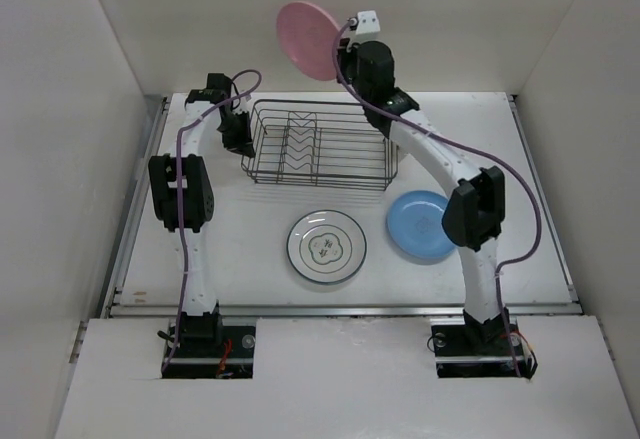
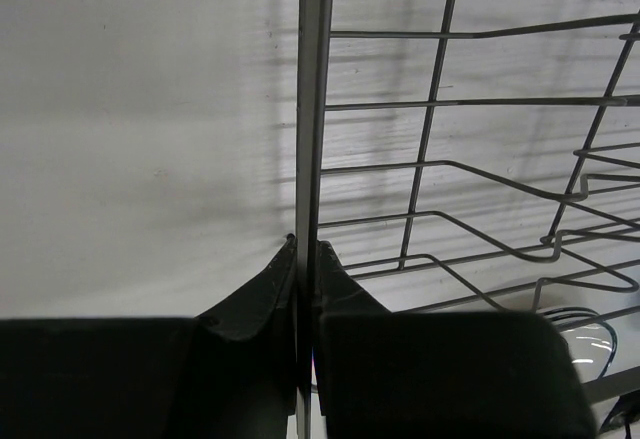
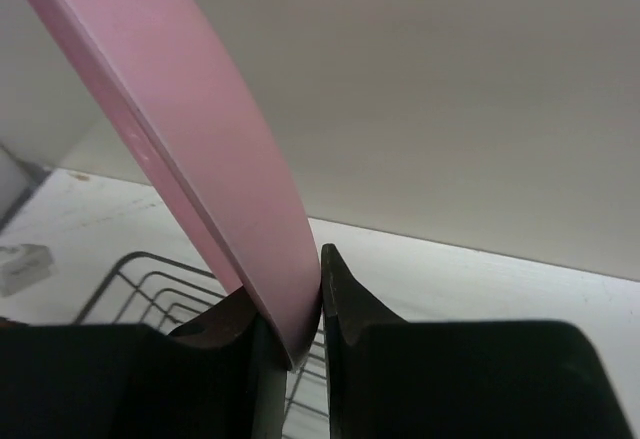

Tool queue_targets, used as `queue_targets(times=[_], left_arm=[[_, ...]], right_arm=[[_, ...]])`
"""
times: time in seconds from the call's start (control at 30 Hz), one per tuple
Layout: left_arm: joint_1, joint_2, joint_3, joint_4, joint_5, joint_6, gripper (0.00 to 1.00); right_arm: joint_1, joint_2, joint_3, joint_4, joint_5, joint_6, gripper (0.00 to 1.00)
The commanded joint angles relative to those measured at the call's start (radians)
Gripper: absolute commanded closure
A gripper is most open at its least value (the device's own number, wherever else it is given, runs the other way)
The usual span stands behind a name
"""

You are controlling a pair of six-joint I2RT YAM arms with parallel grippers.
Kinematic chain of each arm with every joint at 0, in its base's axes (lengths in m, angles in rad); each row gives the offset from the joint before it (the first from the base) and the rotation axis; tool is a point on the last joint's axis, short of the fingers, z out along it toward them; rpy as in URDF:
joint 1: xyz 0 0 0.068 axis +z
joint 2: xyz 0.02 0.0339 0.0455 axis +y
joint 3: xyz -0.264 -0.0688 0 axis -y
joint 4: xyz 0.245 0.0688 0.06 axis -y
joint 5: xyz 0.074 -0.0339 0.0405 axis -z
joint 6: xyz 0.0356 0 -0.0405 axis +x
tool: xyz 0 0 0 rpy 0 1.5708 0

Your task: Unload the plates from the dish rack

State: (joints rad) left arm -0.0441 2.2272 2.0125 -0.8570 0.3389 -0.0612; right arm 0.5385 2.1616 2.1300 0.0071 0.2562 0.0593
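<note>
The dark wire dish rack (image 1: 320, 146) stands at the back middle of the table with no plates in it. My left gripper (image 1: 238, 137) is shut on the rack's left end wire (image 2: 310, 109). My right gripper (image 1: 345, 59) is shut on the rim of the pink plate (image 1: 310, 39) and holds it up in the air above the rack's back edge; the plate (image 3: 190, 149) rises to the upper left in the right wrist view. A white plate with a dark rim (image 1: 326, 246) and a blue plate (image 1: 420, 224) lie flat on the table in front of the rack.
White walls close in the table at the back and both sides. The right arm's forearm arcs over the rack's right end and the blue plate. The white plate shows at the lower right in the left wrist view.
</note>
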Motion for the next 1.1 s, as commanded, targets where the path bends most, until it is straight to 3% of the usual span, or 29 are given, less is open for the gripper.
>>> queue_targets(times=[0.0, 0.13, 0.23, 0.3, 0.4, 0.63, 0.8, 1.0, 1.07], left_arm=[[-0.014, -0.021, -0.037, -0.047, 0.052, -0.094, 1.0], [-0.014, -0.041, -0.046, -0.036, 0.063, -0.117, 1.0], [-0.014, -0.054, -0.058, -0.027, 0.086, -0.141, 1.0], [-0.014, -0.072, -0.076, -0.016, 0.086, -0.15, 1.0], [-0.014, -0.072, -0.09, -0.016, 0.097, -0.161, 1.0], [-0.014, -0.083, -0.09, -0.016, 0.088, -0.149, 1.0], [-0.014, -0.104, -0.052, -0.042, 0.064, -0.117, 0.92], [-0.014, -0.156, -0.003, -0.074, 0.055, -0.066, 0.78], [-0.014, -0.169, 0.006, -0.083, 0.055, -0.051, 0.75]], right_arm=[[-0.015, -0.17, -0.07, 0.007, 0.003, 0.126, 1.0], [-0.119, -0.347, -0.215, -0.238, -0.153, 0.344, 1.0], [-0.251, -0.521, -0.443, -0.315, -0.368, 0.472, 1.0], [-0.327, -0.694, -0.696, -0.289, -0.495, 0.504, 1.0], [-0.385, -0.903, -0.954, -0.314, -0.529, 0.54, 1.0], [-0.489, -1.267, -1.338, -0.481, -0.52, 0.658, 1.0], [-0.554, -1.333, -1.47, -0.587, -0.491, 0.75, 1.0], [-0.583, -1.306, -1.573, -0.562, -0.491, 0.775, 1.0], [-0.583, -1.278, -1.573, -0.562, -0.491, 0.775, 0.92]])
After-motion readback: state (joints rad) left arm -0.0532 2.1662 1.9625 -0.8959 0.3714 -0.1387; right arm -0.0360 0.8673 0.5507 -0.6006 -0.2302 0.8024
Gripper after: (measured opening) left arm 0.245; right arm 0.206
